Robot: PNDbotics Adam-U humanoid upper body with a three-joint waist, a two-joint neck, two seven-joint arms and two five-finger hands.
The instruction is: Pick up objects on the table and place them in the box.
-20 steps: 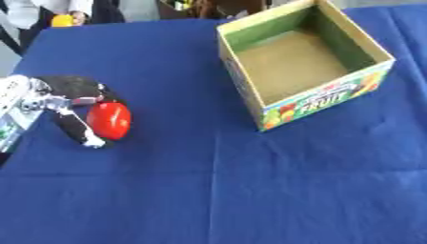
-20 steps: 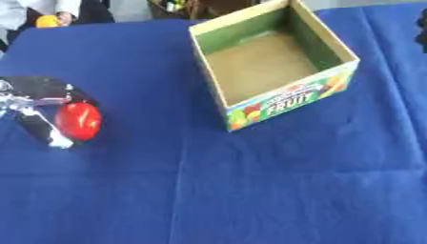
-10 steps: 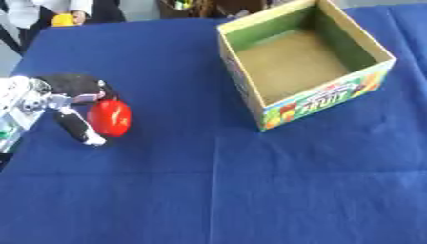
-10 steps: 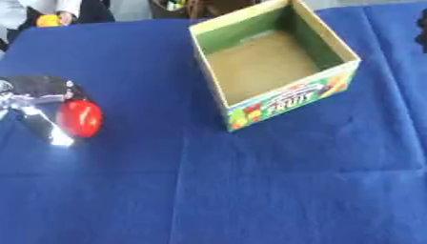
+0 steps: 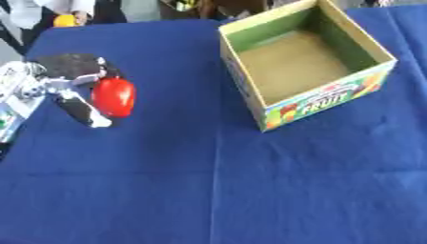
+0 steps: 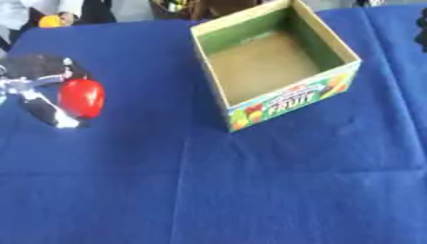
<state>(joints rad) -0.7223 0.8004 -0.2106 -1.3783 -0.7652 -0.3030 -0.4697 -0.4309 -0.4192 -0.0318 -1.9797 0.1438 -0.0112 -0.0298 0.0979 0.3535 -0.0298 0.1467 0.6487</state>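
Just above the blue tablecloth [image 5: 208, 181], well to the left of the cardboard box [image 5: 304, 62], a red rounded object [image 5: 113, 96] is seen held by the left hand [image 5: 71, 86]. The hand's fingers are curled round it from the side away from the box, one above and one below. The box is seen open-topped, with FRUIT printed on its front wall. The right hand just shows at the right edge of the right eye's view.

Table [image 5: 250, 190]: box [image 5: 304, 62] at 1 o'clock, open side up; left hand [image 5: 71, 83] at 9 o'clock, curled round rounded object [image 5: 113, 96], well apart from box; small round object [image 5: 65, 20] beyond far-left edge at 11 o'clock
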